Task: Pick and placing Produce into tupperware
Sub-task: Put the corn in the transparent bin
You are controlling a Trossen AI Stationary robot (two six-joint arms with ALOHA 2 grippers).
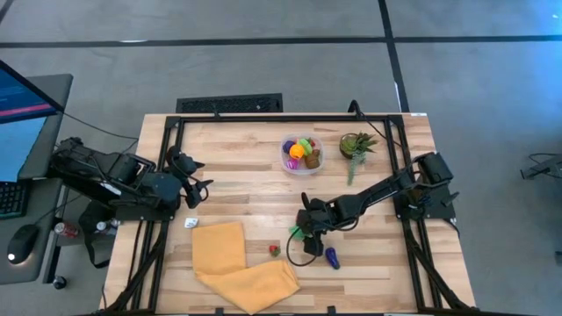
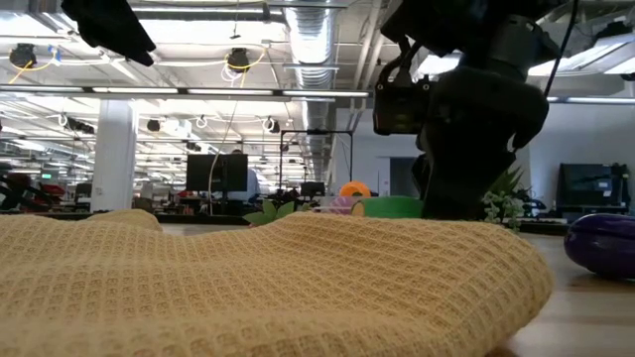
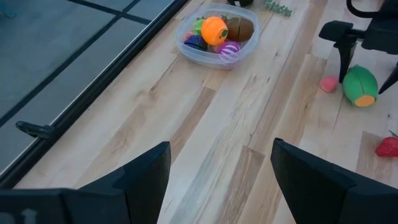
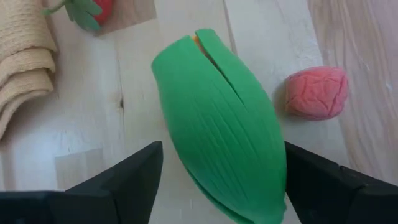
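Grey floor [image 1: 263, 53] around the table [image 1: 246, 149]; open office behind, exposed ducts [image 2: 317, 45], monitors [image 2: 218, 171] glowing.

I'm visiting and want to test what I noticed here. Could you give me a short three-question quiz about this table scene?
1. True or false: the tupperware already has produce inside.
2. What lies between the right gripper's open fingers? A) a purple piece, B) a green corn-like piece, C) the yellow cloth.
3. Fill in: the small pink piece lies on the table beside the ____ piece.

Key
1. True: orange, purple, magenta, green and brown pieces show in it.
2. B. The fingers flank it without visibly pinching it. The left gripper waits open near the table's left edge.
3. Green.
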